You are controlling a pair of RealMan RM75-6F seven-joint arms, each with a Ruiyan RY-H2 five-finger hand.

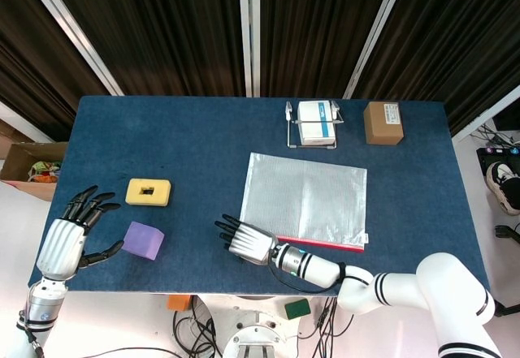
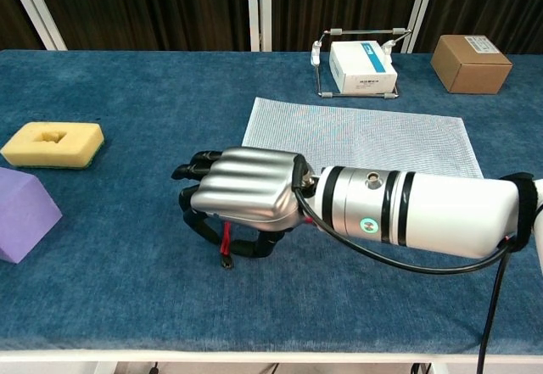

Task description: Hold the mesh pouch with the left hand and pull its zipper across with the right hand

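Observation:
The silver mesh pouch [image 1: 305, 198] [image 2: 365, 136] lies flat on the blue table, its red zipper strip [image 1: 321, 244] along the near edge. My right hand [image 1: 244, 240] [image 2: 242, 196] hovers low over the pouch's near left corner, knuckles up. Its fingers and thumb curl under and close around the red zipper pull cord [image 2: 226, 242], whose black tip touches the table. The left hand [image 1: 69, 240] is open with fingers spread at the table's front left corner, far from the pouch and beside a purple block [image 1: 144, 240].
A yellow sponge [image 1: 148, 191] [image 2: 53, 143] lies left of centre, and the purple block [image 2: 21, 213] sits nearer the front. At the back stand a white box in a wire holder [image 1: 317, 122] [image 2: 362, 66] and a cardboard box [image 1: 383, 122] [image 2: 471, 63].

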